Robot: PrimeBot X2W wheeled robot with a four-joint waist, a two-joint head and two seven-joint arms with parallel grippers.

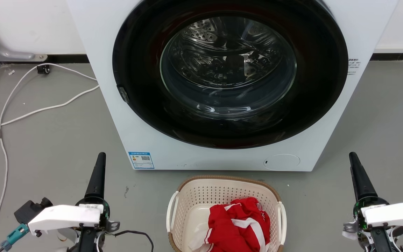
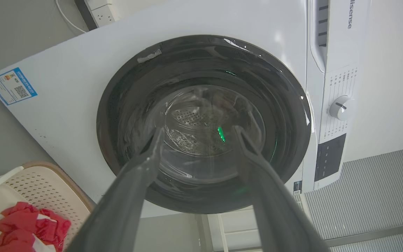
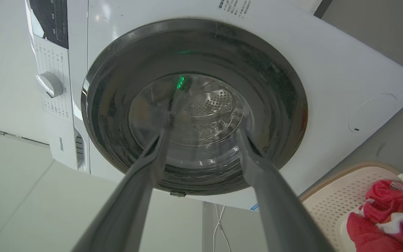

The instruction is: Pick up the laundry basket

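Note:
The laundry basket [image 1: 201, 196] stands on the floor at the bottom centre of the head view, just in front of the washing machine. It is cream with perforated walls, a brown rim and white side handles, and red and white clothing [image 1: 238, 224] lies inside. My left gripper [image 1: 100, 157] points forward well to the left of it, my right gripper [image 1: 352, 155] well to the right. The left wrist view has the left gripper [image 2: 198, 130] open and empty, basket [image 2: 40, 182] at lower left. The right gripper [image 3: 203, 133] is likewise open, basket [image 3: 345, 196] at lower right.
A white front-loading washing machine [image 1: 152, 140] with a round dark glass door [image 1: 227, 66] rises right behind the basket. White cables [image 1: 30, 112] trail over the grey floor at the left. Bare floor lies on both sides of the basket.

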